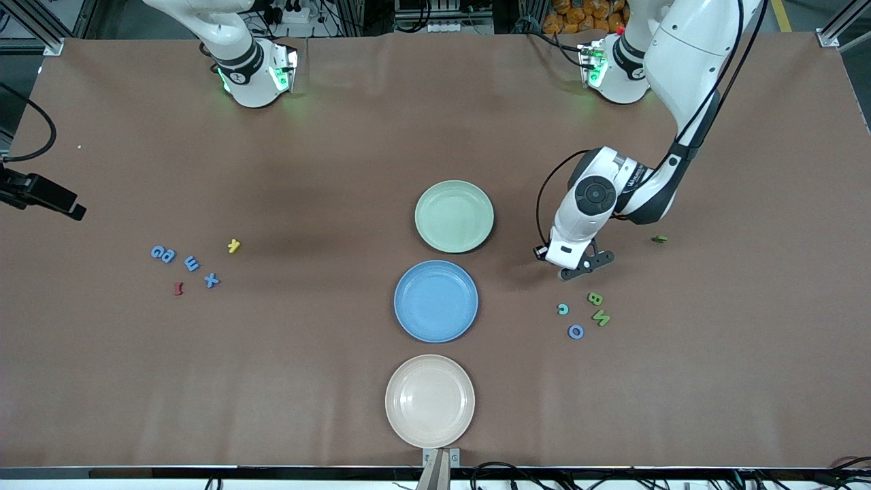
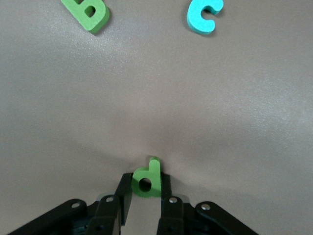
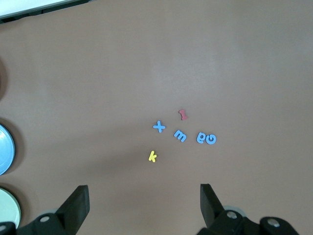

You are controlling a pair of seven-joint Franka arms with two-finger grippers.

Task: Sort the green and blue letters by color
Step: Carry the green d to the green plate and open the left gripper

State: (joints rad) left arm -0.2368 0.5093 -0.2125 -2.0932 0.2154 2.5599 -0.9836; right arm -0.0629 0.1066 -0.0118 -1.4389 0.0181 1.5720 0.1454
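My left gripper (image 1: 579, 271) is low over the table beside the green plate (image 1: 454, 216), toward the left arm's end. In the left wrist view it (image 2: 145, 190) is shut on a small green letter d (image 2: 152, 172). Green B (image 1: 595, 298) (image 2: 88, 12) and green N (image 1: 601, 317) lie nearer the front camera. Another small green piece (image 1: 659, 239) lies apart. Blue G (image 1: 163, 254), E (image 1: 192, 263) and X (image 1: 211, 280) lie toward the right arm's end. My right gripper (image 3: 142, 205) is open, high above them, and at the left edge of the front view.
A blue plate (image 1: 436, 300) and a beige plate (image 1: 429, 400) line up nearer the camera than the green plate. A teal c (image 1: 563, 309) and a blue O (image 1: 576, 331) lie by the green letters. A yellow letter (image 1: 234, 246) and a dark red letter (image 1: 179, 288) lie by the blue ones.
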